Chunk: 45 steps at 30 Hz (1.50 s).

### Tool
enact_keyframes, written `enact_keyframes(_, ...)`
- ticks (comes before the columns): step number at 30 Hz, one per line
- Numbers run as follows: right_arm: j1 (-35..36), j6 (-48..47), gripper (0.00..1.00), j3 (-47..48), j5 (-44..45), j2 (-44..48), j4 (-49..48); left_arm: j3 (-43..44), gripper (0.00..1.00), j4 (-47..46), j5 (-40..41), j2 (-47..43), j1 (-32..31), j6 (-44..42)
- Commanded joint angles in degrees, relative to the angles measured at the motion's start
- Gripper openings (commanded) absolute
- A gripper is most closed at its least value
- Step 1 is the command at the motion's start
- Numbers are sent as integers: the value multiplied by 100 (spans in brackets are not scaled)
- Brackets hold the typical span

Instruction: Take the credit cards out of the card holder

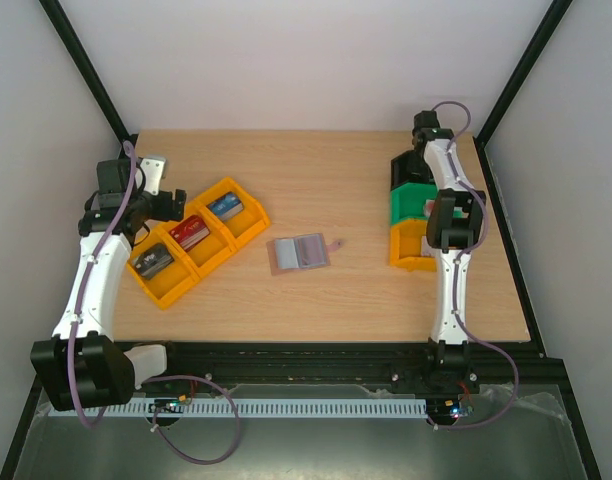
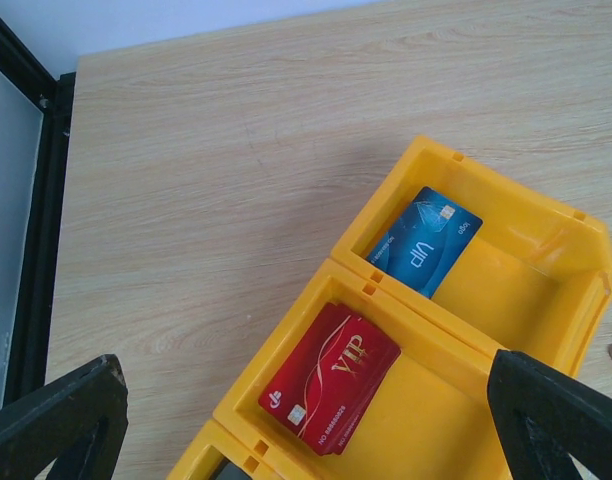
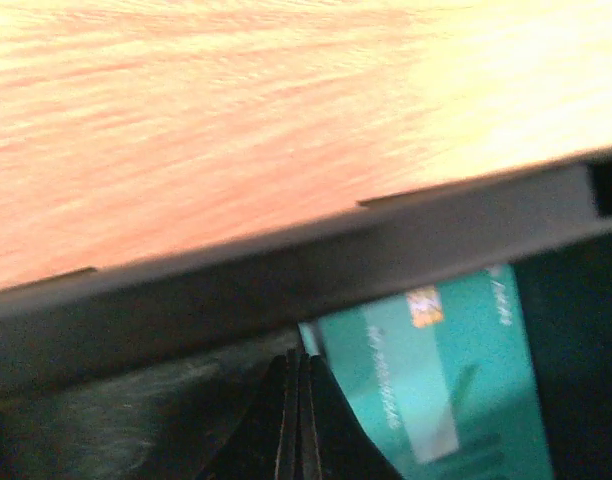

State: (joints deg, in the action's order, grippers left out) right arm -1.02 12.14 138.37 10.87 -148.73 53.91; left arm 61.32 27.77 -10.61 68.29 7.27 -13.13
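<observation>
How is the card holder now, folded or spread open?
Spread open: the card holder lies flat on the table, both inner halves facing up. Cards inside: cannot tell.

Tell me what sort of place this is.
Probably a robot test cell in a lab: a wooden tabletop boxed in by white panels and black frame bars, left arm and right arm bolted at its near edge, orange bins holding credit cards.
</observation>
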Motion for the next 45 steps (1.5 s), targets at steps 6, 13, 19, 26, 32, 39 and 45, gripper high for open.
enact_keyframes(6, 1, 364, 6, 182, -2086, 822, -1317, 232, 99, 42, -101, 57, -15, -41)
enact_keyframes(13, 374, 916, 10, -152, -2363, 1991, -1314, 793, 99, 203, -437, 47, -325, 160)
enact_keyframes(19, 1194, 635, 22, -1049, -2274, 2927, -326, 1163, 99, 204, -688, 175, -1574, 479)
enact_keyframes(26, 2292, 994, 38, -3692, -2491, 4125, -444, 1118, 99, -331, -1084, 791, -2713, 2224)
enact_keyframes(32, 2674, 1312, 46, -5192, -3608, 4507, -1255, 977, 99, -639, -992, 1446, -3056, 3378)
enact_keyframes(39, 3040, 1771, 27, -6362, -3961, 4592, -2199, 129, 98, -776, -905, 1747, -3224, 4716)
enact_keyframes(45, 3186, 1963, 23, -6866, -4055, 4519, -2695, -560, 92, -940, -858, 2262, -3516, 5672)
